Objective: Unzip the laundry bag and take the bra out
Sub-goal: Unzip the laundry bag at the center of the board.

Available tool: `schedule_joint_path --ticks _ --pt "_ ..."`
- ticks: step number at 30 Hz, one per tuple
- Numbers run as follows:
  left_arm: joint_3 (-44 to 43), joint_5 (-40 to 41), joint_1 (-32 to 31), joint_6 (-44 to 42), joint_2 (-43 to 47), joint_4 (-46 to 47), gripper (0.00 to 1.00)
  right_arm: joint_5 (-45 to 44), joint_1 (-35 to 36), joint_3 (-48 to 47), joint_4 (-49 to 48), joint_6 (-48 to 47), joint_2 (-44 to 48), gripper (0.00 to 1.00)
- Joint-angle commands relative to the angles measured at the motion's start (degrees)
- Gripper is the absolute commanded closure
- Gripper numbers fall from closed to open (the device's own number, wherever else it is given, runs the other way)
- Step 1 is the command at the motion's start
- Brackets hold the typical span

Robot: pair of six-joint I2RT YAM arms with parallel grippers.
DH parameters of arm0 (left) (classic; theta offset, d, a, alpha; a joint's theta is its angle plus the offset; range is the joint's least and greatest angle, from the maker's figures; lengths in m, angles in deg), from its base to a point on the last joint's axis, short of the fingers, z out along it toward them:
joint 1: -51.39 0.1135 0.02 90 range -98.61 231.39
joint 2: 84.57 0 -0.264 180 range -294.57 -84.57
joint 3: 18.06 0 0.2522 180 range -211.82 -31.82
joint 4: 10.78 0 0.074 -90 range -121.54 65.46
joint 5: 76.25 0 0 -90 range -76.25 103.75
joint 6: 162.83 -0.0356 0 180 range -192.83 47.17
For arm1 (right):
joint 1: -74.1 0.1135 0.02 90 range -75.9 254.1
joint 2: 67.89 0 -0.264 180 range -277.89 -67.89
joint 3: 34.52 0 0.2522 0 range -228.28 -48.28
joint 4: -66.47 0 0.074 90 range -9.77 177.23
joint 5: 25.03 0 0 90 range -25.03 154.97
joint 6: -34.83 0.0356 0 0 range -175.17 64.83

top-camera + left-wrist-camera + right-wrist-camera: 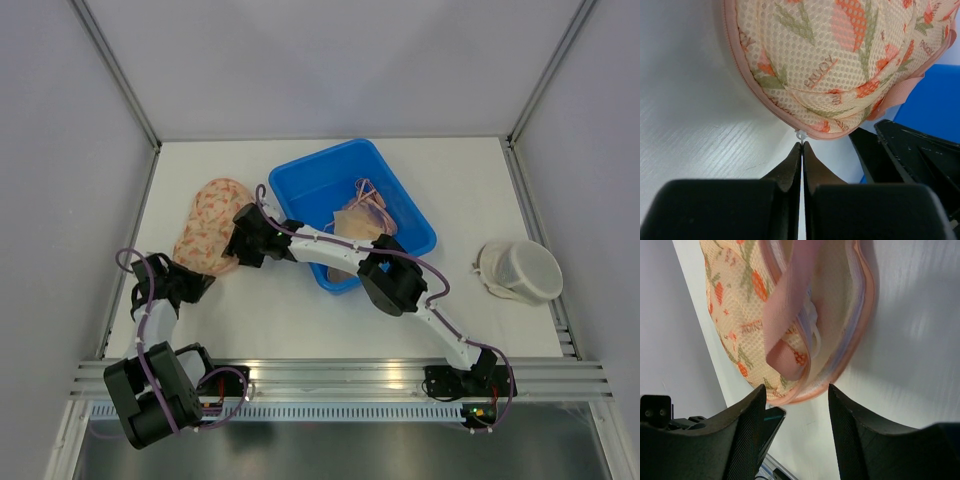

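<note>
Left gripper [802,145] has its fingers pressed tip to tip, pinching the small white plastic zipper pull [799,135] at the near rim of the laundry bag [840,60]. The bag is a domed, padded mesh pouch, cream with orange and green flower prints and lettering. It is edged by a pink zip tape that reads as closed where the left wrist view shows it. It lies on the table [430,170] toward the left edge, about halfway between near and far.

The right gripper [796,393] is spread, one finger on each side of the bag's rim, where a pink strap loop hangs.

Counted: one floral bag; one blue bin [315,190] mid-table toward the far edge; one pale garment [360,215] with pink straps inside it; one white mesh pouch [520,272] by the right edge.
</note>
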Motion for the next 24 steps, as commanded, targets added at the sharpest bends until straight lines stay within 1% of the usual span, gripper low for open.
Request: schedule_joint_path --ticks 1,9,14,17,18,24 --pt "-0.14 -2.35 0.19 1.11 0.25 3.07 0.98 -0.69 0.91 1.55 -0.94 2.93 4.31 0.41" --pt "-0.49 -4.02 0.19 0.49 0.95 3.16 0.98 -2.28 1.44 1.20 -1.72 4.08 2.56 0.40" --pt "-0.23 -5.33 0.19 0.41 1.22 5.17 0.98 -1.84 1.44 0.50 -2.17 4.17 1.41 0.42" --pt "-0.05 -6.65 0.11 0.49 1.22 6.49 0.98 -1.84 1.35 0.32 -2.87 4.08 1.33 0.46" --pt "0.04 -7.18 0.19 0.49 1.30 6.93 0.98 -2.01 1.27 0.32 -3.04 3.99 1.24 0.50" --pt "0.21 -7.88 0.19 0.32 2.09 7.38 0.98 -2.28 0.56 0.32 -3.75 3.73 0.54 0.54"
